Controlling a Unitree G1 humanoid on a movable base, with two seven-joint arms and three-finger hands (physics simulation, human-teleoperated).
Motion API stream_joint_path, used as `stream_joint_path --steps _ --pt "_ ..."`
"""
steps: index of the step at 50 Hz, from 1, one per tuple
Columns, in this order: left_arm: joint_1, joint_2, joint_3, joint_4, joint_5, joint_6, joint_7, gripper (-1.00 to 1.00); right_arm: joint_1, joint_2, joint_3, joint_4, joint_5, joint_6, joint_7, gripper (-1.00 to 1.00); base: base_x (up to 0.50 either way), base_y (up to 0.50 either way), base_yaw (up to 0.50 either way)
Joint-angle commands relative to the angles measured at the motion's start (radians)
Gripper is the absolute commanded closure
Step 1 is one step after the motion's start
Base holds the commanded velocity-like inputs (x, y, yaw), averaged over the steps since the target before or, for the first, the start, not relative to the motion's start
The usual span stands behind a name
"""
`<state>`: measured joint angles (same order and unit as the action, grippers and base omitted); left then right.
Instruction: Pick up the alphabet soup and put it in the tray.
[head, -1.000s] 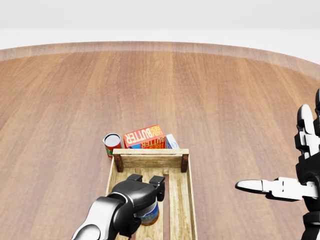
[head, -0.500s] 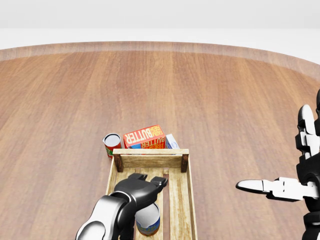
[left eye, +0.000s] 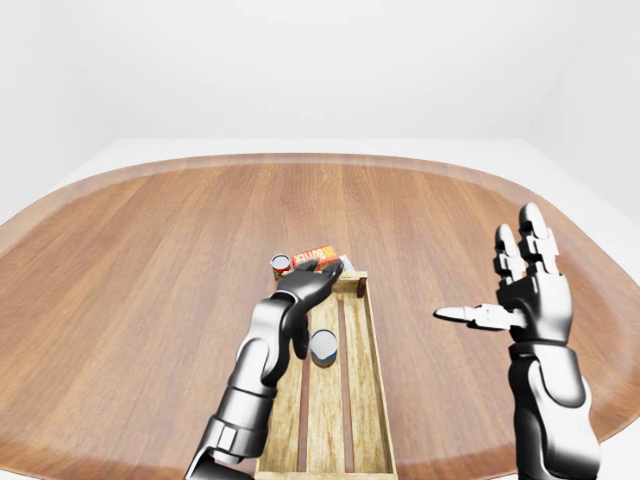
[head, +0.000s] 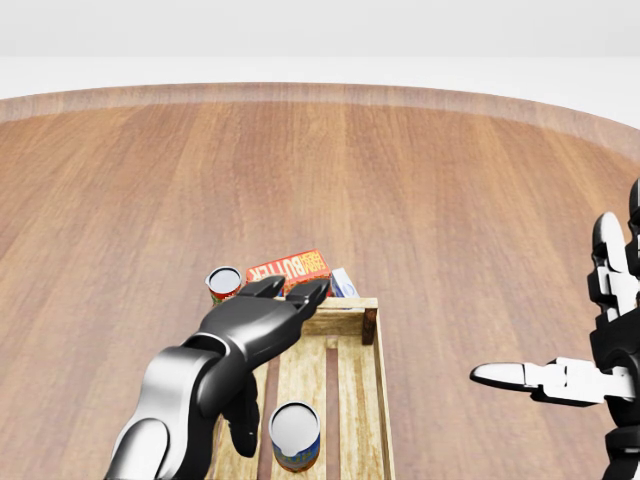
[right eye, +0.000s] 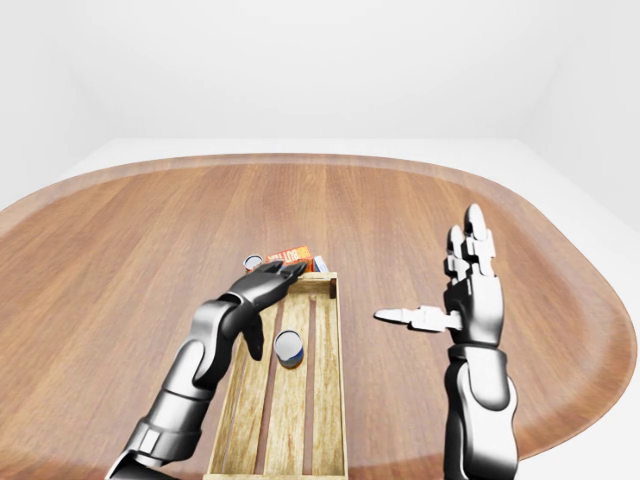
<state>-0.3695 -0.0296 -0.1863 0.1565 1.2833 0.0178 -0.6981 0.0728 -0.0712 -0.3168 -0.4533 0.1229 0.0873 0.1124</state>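
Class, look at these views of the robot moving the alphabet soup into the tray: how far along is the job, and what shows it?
Done, it seems: the alphabet soup stands upright on the slats inside the tray. In hand: nothing. The left hand is open above the tray's far end, clear of the can, and the right hand is open off to the right. Left: probably only drawing the arm away. The butter box and the red can stay outside.

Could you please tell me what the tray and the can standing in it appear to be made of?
The tray looks like pale unfinished wood: visible grain, separate slats, darker corner posts. The can looks like metal with a printed paper label: pale flat lid and a coloured wrap on its side, though the render leaves this open.
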Motion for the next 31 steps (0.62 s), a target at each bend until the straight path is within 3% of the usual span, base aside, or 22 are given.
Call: stream_joint_path --steps 1,4,5,8,12,14,15,22,29,31 --pt "0.043 0.068 0.067 -0.338 -0.098 -0.011 0.0 -1.0 0.001 -0.004 -0.018 -0.026 0.005 0.0 0.003 -1.0 0.0 0.0 0.0" --pt "0.028 0.077 0.101 -0.423 -0.146 0.02 0.0 -1.0 -0.005 -0.003 -0.018 -0.025 0.005 0.0 0.0 -1.0 0.0 0.0 0.0" --pt "0.019 0.083 0.119 -0.476 -0.173 0.042 0.0 -1.0 -0.008 -0.001 -0.011 -0.018 0.0 0.0 -0.004 -1.0 0.0 0.0 0.0" --pt "0.019 0.106 0.141 -0.573 -0.208 0.069 0.0 -1.0 -0.004 0.001 -0.006 -0.021 0.0 0.0 -0.005 -1.0 0.0 0.0 0.0" --pt "0.062 0.159 0.19 -0.705 -0.273 0.059 0.0 -1.0 -0.008 -0.003 -0.013 -0.025 0.005 0.0 -0.009 -1.0 0.0 0.0 0.0" --pt "0.059 0.187 0.217 -0.714 -0.292 0.041 0.0 -1.0 -0.01 -0.004 -0.012 -0.028 0.004 0.0 -0.011 -1.0 0.0 0.0 0.0" --pt "0.04 0.195 0.243 -0.73 -0.32 0.069 0.0 -1.0 -0.013 -0.003 -0.008 -0.029 0.001 0.0 -0.013 -1.0 0.0 0.0 0.0" --pt "0.05 0.275 0.339 -0.722 -0.403 0.069 0.0 -1.0 -0.02 -0.005 0.002 -0.022 -0.002 0.0 -0.016 -1.0 0.0 0.0 0.0" --pt "0.122 0.304 0.399 -0.734 -0.512 0.069 0.0 -1.0 -0.032 -0.009 0.012 -0.025 -0.006 0.0 -0.022 -1.0 0.0 0.0 0.0" --pt "0.181 0.304 0.424 -0.691 -0.528 0.043 0.0 -1.0 -0.034 -0.009 0.014 -0.02 -0.008 0.0 -0.022 -1.0 0.0 0.0 0.0"
